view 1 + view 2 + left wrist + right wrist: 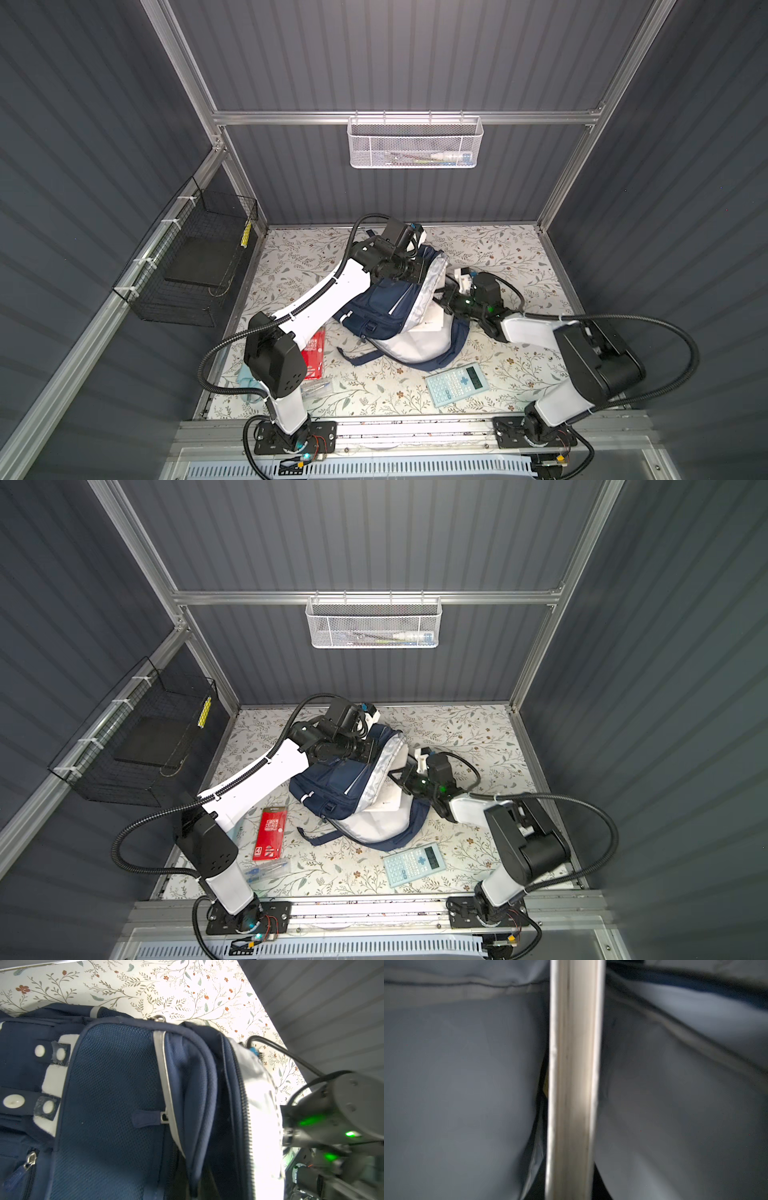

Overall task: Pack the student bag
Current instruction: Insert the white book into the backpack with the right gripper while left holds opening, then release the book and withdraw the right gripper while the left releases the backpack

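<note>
Left hand (420, 271) closed at rim | right hand (443, 300) clamps white book (432, 323) | student bag (374, 307) navy, gaping, pale lining

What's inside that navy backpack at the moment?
A white book lies in the backpack, between its pale lining, partly poking out of the open mouth. Anything deeper is hidden by fabric.

We find the student bag (374, 305) at mid-table, with a book (432, 326) in its right-hand opening. The calculator (457, 383) lies near-right of it, the box (271, 832) near-left, and the pen packet (266, 870) nearer still.
</note>
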Controlling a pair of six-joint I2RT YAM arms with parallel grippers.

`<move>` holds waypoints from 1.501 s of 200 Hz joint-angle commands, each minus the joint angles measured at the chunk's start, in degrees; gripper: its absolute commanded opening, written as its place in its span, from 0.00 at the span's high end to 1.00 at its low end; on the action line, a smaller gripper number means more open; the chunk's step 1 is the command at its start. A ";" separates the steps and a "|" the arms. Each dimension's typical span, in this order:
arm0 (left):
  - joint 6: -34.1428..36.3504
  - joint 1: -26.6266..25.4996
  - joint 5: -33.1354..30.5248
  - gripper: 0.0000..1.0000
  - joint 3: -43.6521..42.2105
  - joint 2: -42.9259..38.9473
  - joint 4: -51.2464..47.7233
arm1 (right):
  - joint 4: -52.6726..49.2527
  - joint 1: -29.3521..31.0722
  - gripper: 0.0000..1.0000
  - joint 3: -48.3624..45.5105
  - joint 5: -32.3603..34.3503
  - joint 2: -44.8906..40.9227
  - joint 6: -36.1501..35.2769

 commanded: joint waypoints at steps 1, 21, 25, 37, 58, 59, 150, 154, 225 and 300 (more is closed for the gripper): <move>-1.86 0.00 3.07 1.00 4.31 0.00 6.32 | 16.31 1.10 1.00 4.93 4.13 5.90 4.26; -3.23 0.05 4.33 1.00 4.12 0.14 7.67 | 13.12 3.04 1.00 9.94 7.88 11.99 4.09; -3.29 0.07 4.31 1.00 4.20 0.21 7.74 | 11.91 3.62 1.00 11.14 10.59 13.04 4.23; -3.23 0.15 3.36 1.00 4.64 0.43 7.49 | 8.43 5.29 1.00 15.20 12.51 16.58 4.23; -3.27 0.72 2.72 1.00 4.00 0.34 8.23 | 7.01 7.07 0.92 20.87 11.10 21.48 4.47; -3.28 0.75 2.72 1.00 3.90 0.30 8.33 | 6.58 7.05 0.90 21.29 10.96 21.68 4.43; -5.22 2.44 1.99 1.00 -5.56 0.94 15.73 | -12.43 -1.90 0.37 3.80 4.50 -2.42 -3.47; -5.38 2.45 2.03 1.00 -6.01 1.18 16.14 | -13.30 -2.25 0.37 2.35 4.65 -4.19 -3.95; -10.20 2.40 6.38 0.76 -15.39 3.61 25.49 | -57.34 -4.50 0.12 -2.57 18.14 -41.58 -29.02; -13.39 5.05 4.93 0.00 -26.09 -10.81 23.59 | -59.64 3.18 0.10 -6.45 15.99 -54.55 -25.82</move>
